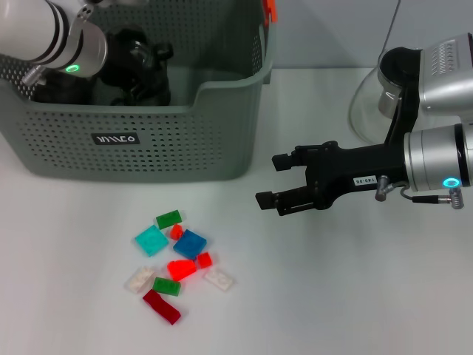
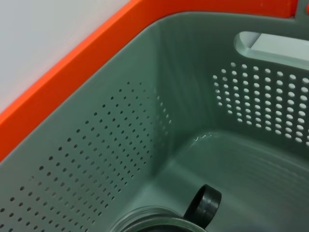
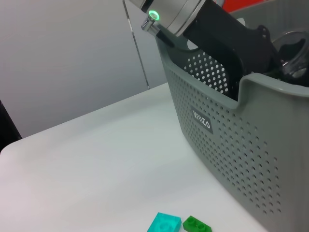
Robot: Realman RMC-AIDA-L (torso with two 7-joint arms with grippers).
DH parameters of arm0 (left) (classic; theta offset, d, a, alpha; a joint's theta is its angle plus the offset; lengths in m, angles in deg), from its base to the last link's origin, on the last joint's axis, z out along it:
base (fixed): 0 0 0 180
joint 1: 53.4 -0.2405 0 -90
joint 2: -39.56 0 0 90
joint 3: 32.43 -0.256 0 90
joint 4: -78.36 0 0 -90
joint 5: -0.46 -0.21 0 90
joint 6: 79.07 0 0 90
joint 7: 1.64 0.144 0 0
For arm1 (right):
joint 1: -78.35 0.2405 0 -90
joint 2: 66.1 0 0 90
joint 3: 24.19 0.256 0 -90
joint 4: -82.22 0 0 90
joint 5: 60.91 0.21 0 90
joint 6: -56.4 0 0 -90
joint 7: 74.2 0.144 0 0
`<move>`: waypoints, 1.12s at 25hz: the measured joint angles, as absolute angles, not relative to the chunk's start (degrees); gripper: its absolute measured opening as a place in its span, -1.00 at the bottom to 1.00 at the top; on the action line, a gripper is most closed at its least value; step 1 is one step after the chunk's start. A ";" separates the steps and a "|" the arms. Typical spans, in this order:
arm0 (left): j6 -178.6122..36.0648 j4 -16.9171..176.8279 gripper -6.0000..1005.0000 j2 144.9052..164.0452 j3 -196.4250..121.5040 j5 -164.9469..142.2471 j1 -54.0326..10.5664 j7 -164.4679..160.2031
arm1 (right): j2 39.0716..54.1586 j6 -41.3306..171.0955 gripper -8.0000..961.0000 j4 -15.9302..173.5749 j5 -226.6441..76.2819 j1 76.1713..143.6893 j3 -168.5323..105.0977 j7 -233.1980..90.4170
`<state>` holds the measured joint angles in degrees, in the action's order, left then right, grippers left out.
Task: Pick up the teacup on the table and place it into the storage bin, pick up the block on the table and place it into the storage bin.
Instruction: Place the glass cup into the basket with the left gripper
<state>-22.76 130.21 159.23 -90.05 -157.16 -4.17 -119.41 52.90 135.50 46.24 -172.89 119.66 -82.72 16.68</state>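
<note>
Teacup [image 2: 193, 215] under left gripper [image 1: 140, 70] (in storage bin [image 1: 185, 148])

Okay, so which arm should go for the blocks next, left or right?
Probably the right. The right gripper hangs open over the table, just beside the pile of blocks. The left gripper is down inside the storage bin, with the teacup at the bin's floor.

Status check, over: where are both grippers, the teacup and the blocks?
Left gripper down inside storage bin, teacup just below it. Right gripper open, empty, hovering right of block pile. Blocks untouched on table, nothing blocking them.
</note>
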 joint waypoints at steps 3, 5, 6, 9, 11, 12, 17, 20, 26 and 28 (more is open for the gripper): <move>-22.79 130.20 -0.80 159.26 -90.07 -157.19 -4.24 -119.41 | 52.87 135.50 0.91 46.31 -172.89 119.66 -82.72 16.67; -22.80 130.33 -0.79 159.34 -90.08 -157.20 -4.29 -119.47 | 52.85 135.50 0.91 46.34 -172.89 119.62 -82.72 16.68; -22.78 130.42 -0.78 159.39 -90.09 -157.21 -4.31 -119.54 | 52.85 135.50 0.91 46.34 -172.89 119.60 -82.72 16.67; -22.50 130.66 -0.77 159.44 -90.09 -157.22 -4.34 -119.72 | 52.83 135.50 0.91 46.36 -172.89 119.55 -82.72 16.67; -22.41 130.86 -0.76 159.47 -90.13 -157.22 -4.35 -119.81 | 52.82 135.50 0.91 46.36 -172.87 119.40 -82.72 16.68; -22.32 131.07 -0.75 159.53 -90.16 -157.22 -4.36 -119.82 | 52.82 135.50 0.91 46.32 -172.85 119.30 -82.72 16.68; -22.09 131.51 -0.73 159.69 -90.17 -157.43 -4.46 -119.89 | 52.81 135.44 0.91 46.15 -172.72 119.11 -82.72 16.67; -21.75 132.10 -0.71 159.75 -90.18 -158.02 -4.71 -119.90 | 52.82 135.42 0.91 46.15 -172.67 119.05 -82.72 16.68; -18.74 138.47 -0.37 160.97 -90.20 -158.62 -7.24 -119.62 | 52.81 135.40 0.91 46.10 -172.62 119.04 -82.65 16.68; -16.39 141.59 -0.24 161.16 -90.23 -158.66 -8.09 -119.61 | 52.82 135.41 0.91 46.07 -172.62 119.04 -82.63 16.68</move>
